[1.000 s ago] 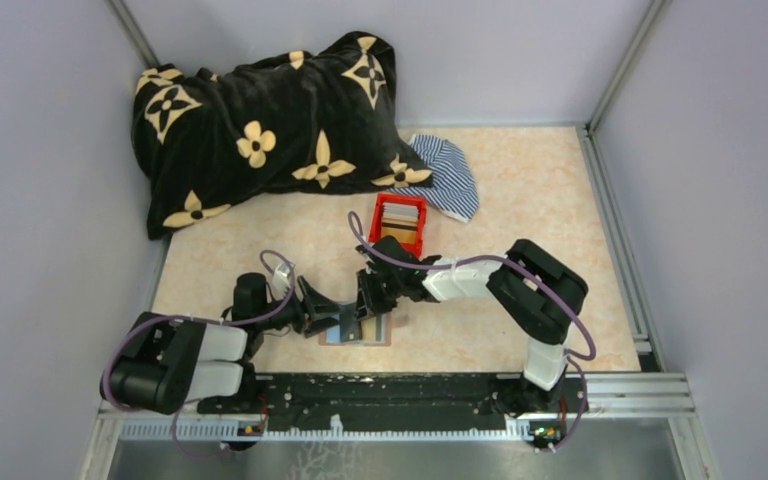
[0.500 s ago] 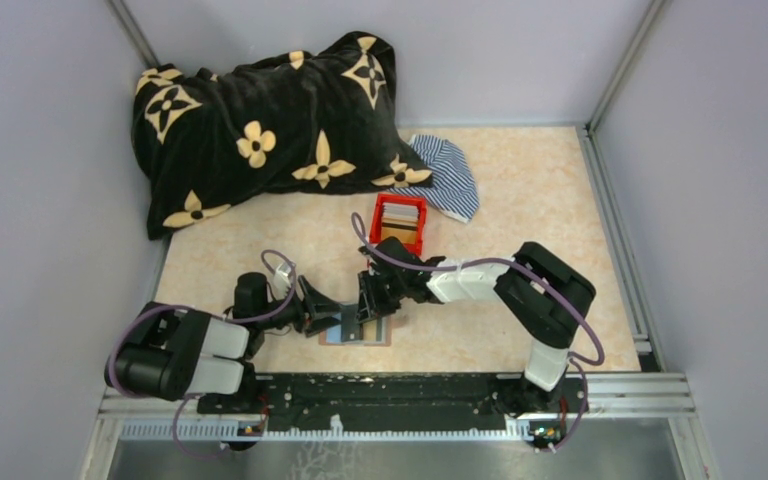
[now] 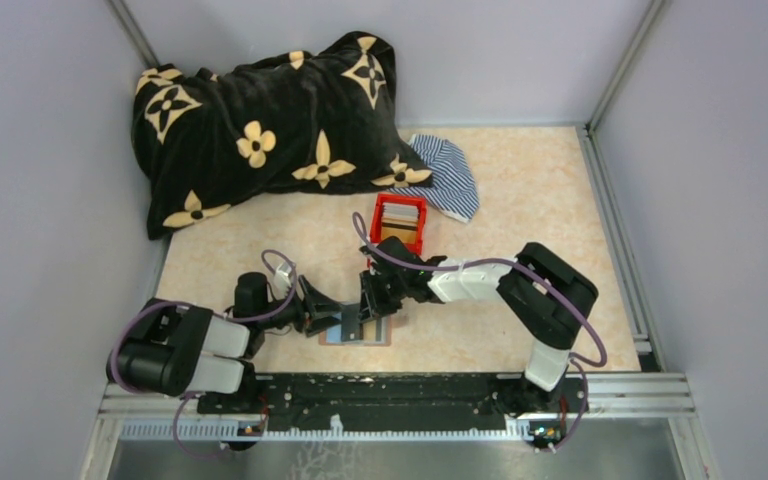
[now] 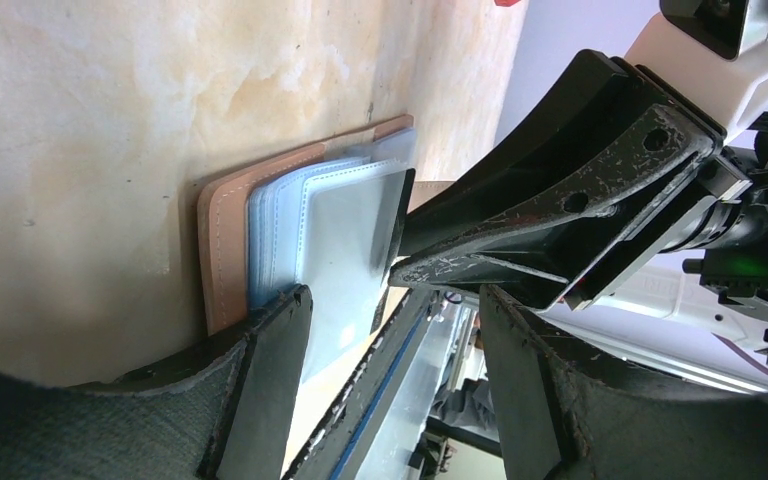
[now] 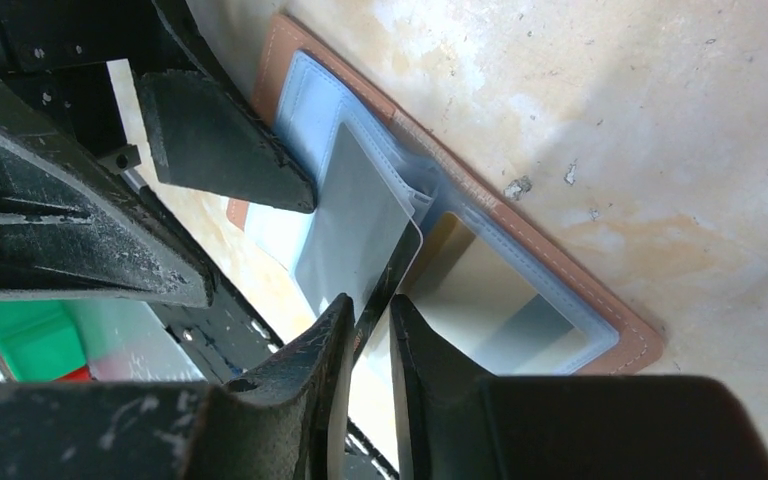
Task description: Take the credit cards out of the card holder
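The card holder (image 5: 550, 258) lies opened flat on the tabletop (image 5: 610, 120), directly under both pincers. It has a reddish-tan leather back with a stitched rim. On that back lies a stack of pale blue, clear-windowed sleeves, fanned slightly so their edges step one behind another.

The right pincer (image 5: 370, 302) is nearly closed. Its two fingers are drawn narrow onto the edge of a thin grey card (image 5: 355, 220), which rises at a slant from the sleeves towards the fingertips. From the right wrist we cannot be sure whether the fingers pinch the bare card or a clear sleeve with it. To the far side of this pincer's tips, one sleeve window lies flat and shows a dull tan and grey-blue face.

The left pincer (image 4: 392, 305) stands wide. One fingertip (image 4: 285, 320) rests on the edge of the sleeve stack at the holder's near edge, and the other finger hangs apart from it, off the holder. The right pincer's tips are just ahead of the left's open gap.

Beyond the right pincer, away from the arm bases, stands a red box (image 3: 398, 222), near the holder but clear of it.
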